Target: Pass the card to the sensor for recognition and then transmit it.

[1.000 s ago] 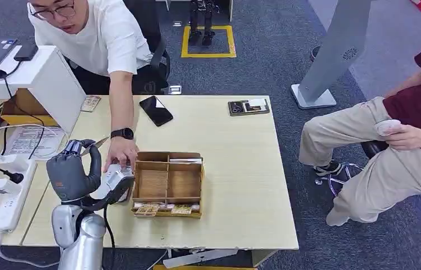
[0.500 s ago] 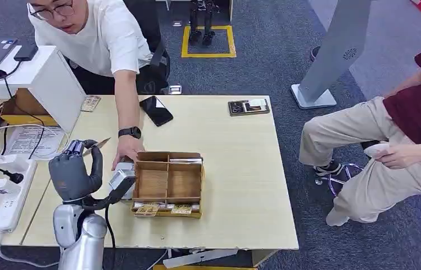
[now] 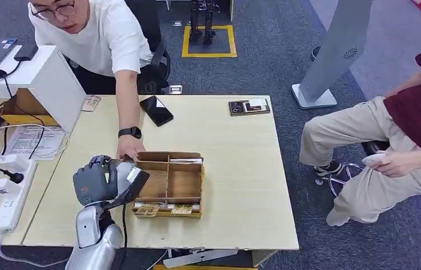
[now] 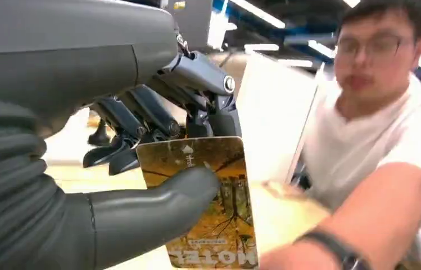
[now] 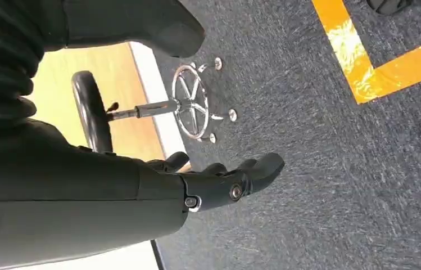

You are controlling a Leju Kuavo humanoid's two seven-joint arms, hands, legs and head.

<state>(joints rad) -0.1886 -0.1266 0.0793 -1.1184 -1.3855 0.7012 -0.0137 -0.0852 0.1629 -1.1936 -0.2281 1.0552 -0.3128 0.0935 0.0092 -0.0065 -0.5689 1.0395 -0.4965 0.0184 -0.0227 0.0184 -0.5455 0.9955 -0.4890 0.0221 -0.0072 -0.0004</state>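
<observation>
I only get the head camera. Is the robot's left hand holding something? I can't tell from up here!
Observer: Yes. The left hand pinches a yellow-brown card with a tree picture between its thumb and fingers, as the left wrist view shows.
Operator: Are there any words on it?
Observer: The word HOTEL is printed along one short edge.
Operator: What is the other hand doing?
Observer: In the right wrist view the right hand holds nothing and hangs over the grey carpet.
</observation>
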